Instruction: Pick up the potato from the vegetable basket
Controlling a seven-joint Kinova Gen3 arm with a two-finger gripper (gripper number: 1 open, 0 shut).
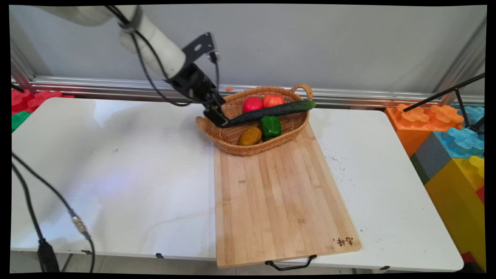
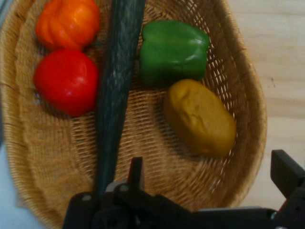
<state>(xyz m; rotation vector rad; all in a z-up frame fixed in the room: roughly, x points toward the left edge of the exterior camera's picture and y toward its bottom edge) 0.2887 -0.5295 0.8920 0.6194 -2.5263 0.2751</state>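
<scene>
My claw (image 1: 217,116) hangs low over the left end of the wicker basket (image 1: 232,149), released, its fingers (image 2: 137,167) spread wide and holding nothing. The dark cucumber (image 1: 271,111) lies slantwise across the basket, its far tip poking over the rim by the handle. Its near end sits just beside one of my fingers rather than between them, and whether it touches I cannot tell. Also inside the basket are a red tomato (image 2: 66,81), an orange one (image 2: 66,24), a green bell pepper (image 2: 174,50) and a brownish potato (image 2: 200,117). The basket sits on the far end of the wooden cutting board (image 1: 279,193).
</scene>
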